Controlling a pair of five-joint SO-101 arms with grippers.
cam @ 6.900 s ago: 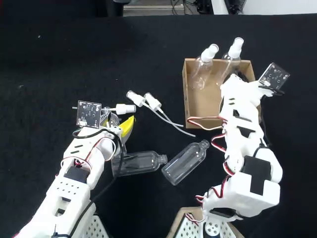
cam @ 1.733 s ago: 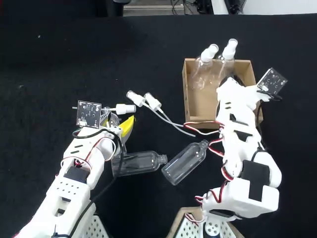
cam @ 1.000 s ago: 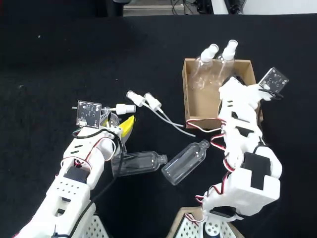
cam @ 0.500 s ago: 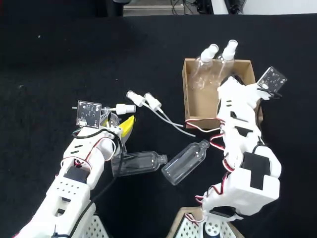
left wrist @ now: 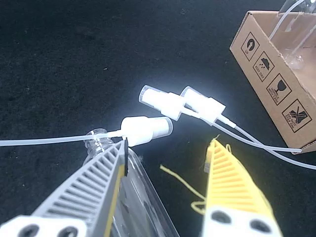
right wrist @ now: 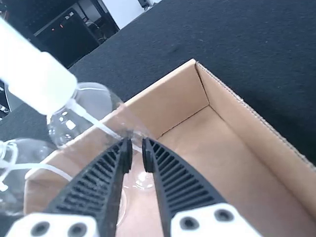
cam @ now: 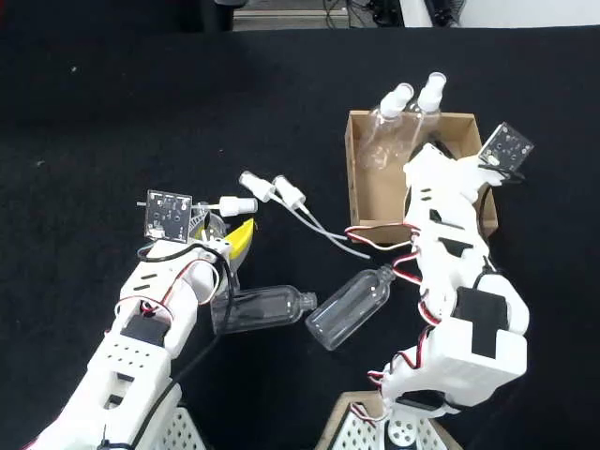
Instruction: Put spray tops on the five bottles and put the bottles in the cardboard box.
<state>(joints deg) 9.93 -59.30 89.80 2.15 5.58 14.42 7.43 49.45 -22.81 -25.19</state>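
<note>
My left gripper (left wrist: 168, 143) (cam: 225, 234) is open low over the table. A clear uncapped bottle (left wrist: 98, 139) lies between its fingers, against the grey one. A spray top (left wrist: 146, 129) (cam: 239, 204) rests by that bottle's neck. Two more spray tops (cam: 255, 185) (cam: 289, 194) lie beyond. Two uncapped bottles (cam: 262, 307) (cam: 352, 305) lie on the table. My right gripper (right wrist: 137, 144) is shut inside the cardboard box (cam: 356, 178) (right wrist: 237, 133), tips against a capped bottle (right wrist: 37, 74) (cam: 429, 94). A second capped bottle (cam: 382, 131) leans beside it.
The table is covered in black cloth (cam: 141, 112), with open room to the left and behind the box. The right arm (cam: 450, 225) reaches over the box's near side, its red and white cable (cam: 375, 234) hanging at the box's front edge.
The right arm has shifted slightly left over the box, and the right-hand capped bottle now leans nearer the other one. The left arm and the things on the table have not moved.
</note>
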